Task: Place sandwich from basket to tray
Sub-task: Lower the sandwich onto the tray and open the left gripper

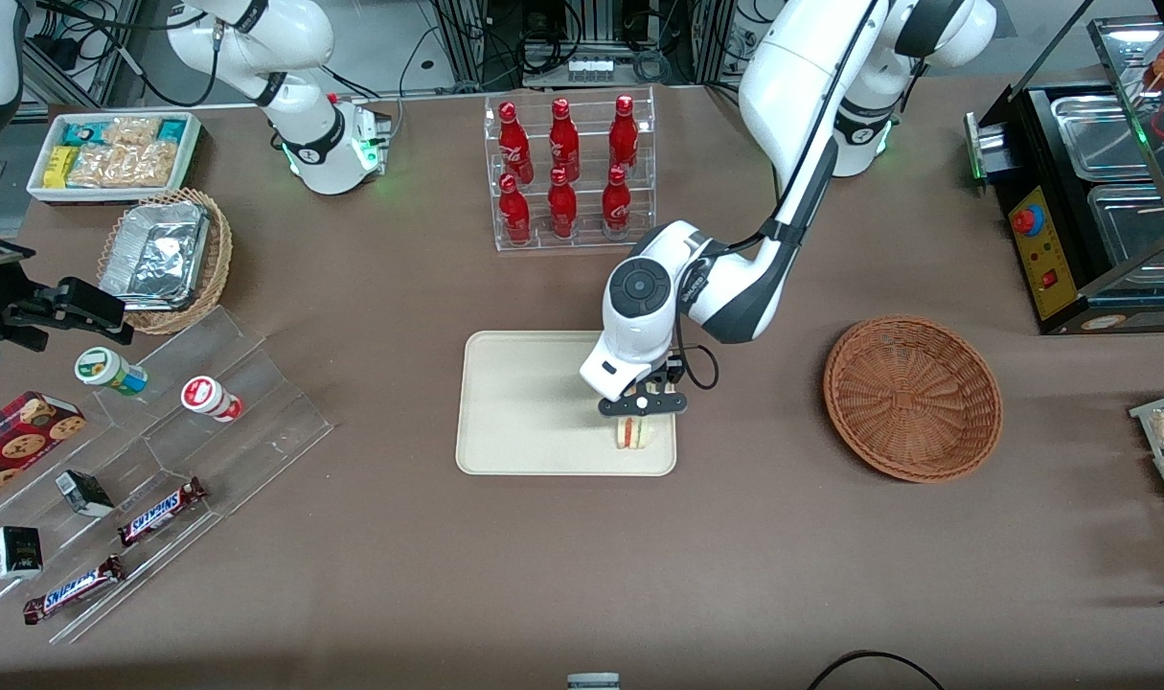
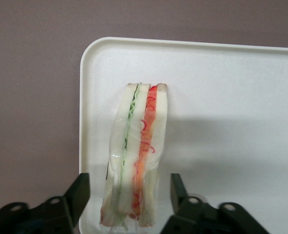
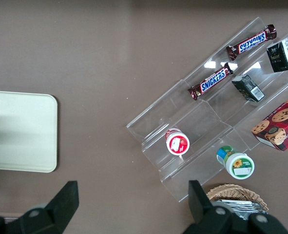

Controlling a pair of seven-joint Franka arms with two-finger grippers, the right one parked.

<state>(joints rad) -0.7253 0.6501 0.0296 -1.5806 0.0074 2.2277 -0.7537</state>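
On the tray, near the corner closest to the basket: sandwich standing on edge, red and green filling showing. Directly above it: gripper, spread wide, 2 fingers flanking the bread, apart from it. Basket holding nothing.

I see the black gripper open over the tray's corner, straddling the sandwich: pale cream bread, green and red filling stripes. Tray plain cream-white. Basket reddish-brown woven wicker. Table dull brown.
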